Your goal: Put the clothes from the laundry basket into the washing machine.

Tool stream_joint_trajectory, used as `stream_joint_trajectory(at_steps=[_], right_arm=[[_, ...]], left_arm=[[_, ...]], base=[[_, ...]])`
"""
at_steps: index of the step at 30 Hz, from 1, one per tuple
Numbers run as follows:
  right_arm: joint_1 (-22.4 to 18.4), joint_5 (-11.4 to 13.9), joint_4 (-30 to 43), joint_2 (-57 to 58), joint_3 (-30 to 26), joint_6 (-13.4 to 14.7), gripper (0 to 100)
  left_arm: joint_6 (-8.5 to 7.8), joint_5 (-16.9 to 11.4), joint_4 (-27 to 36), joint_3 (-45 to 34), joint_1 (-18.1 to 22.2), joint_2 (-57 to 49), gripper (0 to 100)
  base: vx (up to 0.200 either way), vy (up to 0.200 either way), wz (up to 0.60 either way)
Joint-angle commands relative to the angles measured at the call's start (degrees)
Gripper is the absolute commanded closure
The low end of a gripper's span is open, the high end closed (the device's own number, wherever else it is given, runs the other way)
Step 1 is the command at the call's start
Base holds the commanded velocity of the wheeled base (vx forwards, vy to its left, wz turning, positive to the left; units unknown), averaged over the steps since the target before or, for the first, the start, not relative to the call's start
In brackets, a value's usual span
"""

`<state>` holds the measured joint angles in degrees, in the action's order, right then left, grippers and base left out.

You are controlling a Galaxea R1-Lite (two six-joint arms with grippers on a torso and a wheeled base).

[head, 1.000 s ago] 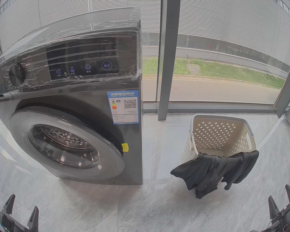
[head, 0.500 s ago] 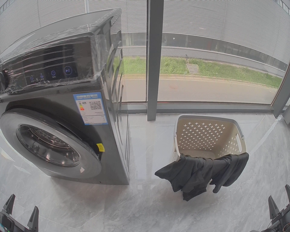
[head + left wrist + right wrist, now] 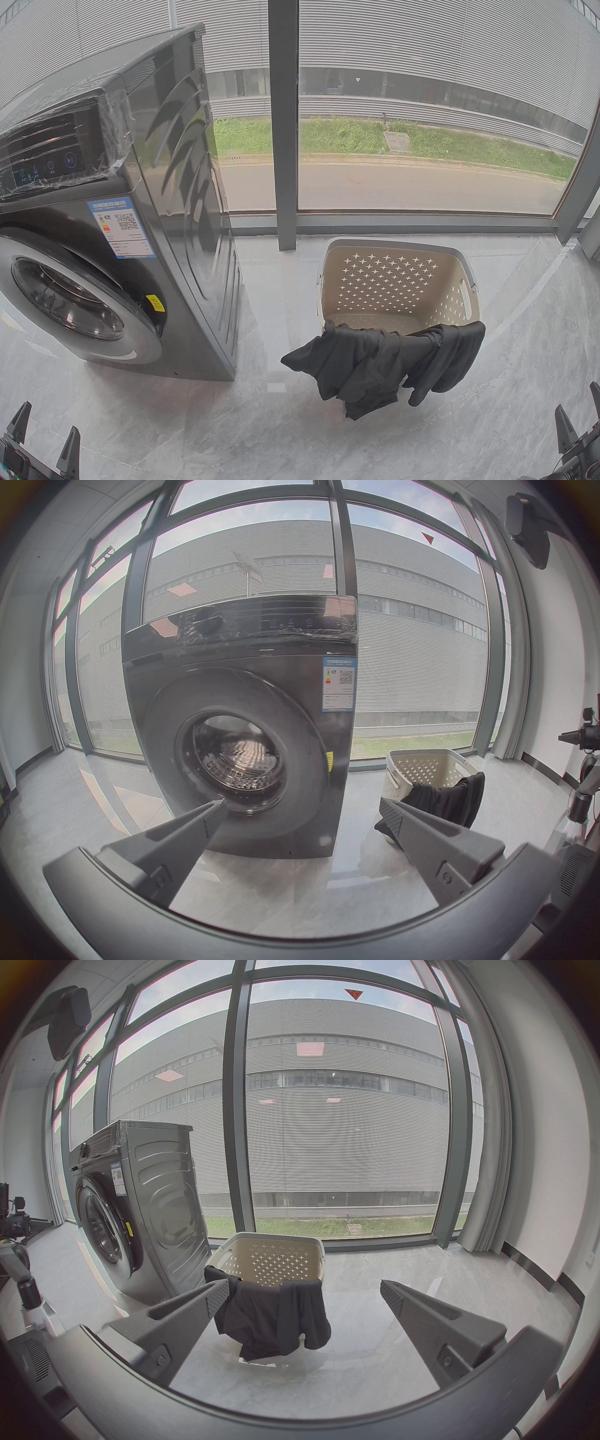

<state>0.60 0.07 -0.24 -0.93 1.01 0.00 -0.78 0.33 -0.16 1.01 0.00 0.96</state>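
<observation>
The washing machine stands on the floor with its door closed, and the laundry basket stands near it. Dark clothes drape over the basket's near rim. The left hand and the right hand both gape wide, empty.
</observation>
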Motion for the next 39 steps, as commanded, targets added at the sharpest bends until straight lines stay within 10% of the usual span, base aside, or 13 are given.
stream_joint_trajectory(at_steps=[1, 39], right_arm=[[0.0, 0.0, 0.0, 0.9, -1.0, 0.0, 0], [0.0, 0.0, 0.0, 0.9, -1.0, 0.0, 0]], left_arm=[[-0.01, 0.0, -0.1, -0.9, 0.0, -1.0, 0], [-0.01, 0.0, -0.1, -0.9, 0.0, -1.0, 0]], base=[[0.0, -0.2, 0.0], [0.0, -0.095, 0.0]])
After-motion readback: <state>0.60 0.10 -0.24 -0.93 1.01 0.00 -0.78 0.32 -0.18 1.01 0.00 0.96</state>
